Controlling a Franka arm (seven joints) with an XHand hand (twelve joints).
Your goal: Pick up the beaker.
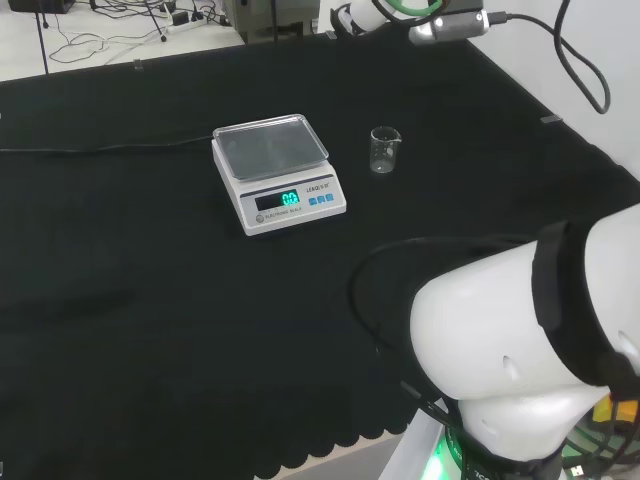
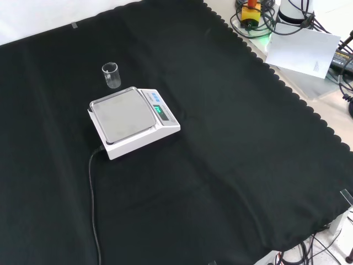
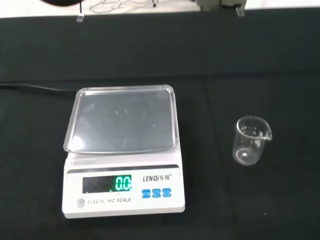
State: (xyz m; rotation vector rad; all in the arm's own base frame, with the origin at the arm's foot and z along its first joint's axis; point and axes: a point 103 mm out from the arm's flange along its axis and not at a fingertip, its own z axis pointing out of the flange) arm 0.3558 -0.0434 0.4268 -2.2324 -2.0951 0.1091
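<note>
Item 1, beaker [image 1: 385,150]: small clear glass cylinder with a pour spout and faint graduation marks, upright and apparently empty. It stands on the cloth in the upper centre of the head view, just right of the scale; in the front view [image 2: 111,75] it sits upper left, just beyond the scale's far corner; in the wrist view [image 3: 251,140] it stands beside the scale, apart from it.

Item 2, electronic scale [image 1: 277,172]: white plastic body, square brushed-metal pan with a raised rim, lit green display, blue buttons, and a black cable trailing off across the cloth. The pan is bare.

Item 3, black cloth [image 2: 231,165]: matte fabric with a scalloped edge, covering the bench.

Item 4, hand: whether its fingers are apart or together cannot be told.

Step in hand: judged to be the opening approach; the beaker is untouched and not yet lifted.

Next move calls for: bringing the hand down beside the beaker and closing round its smooth wall, clear of the scale. The light, slick glass could tip or slide if nudged.
</note>
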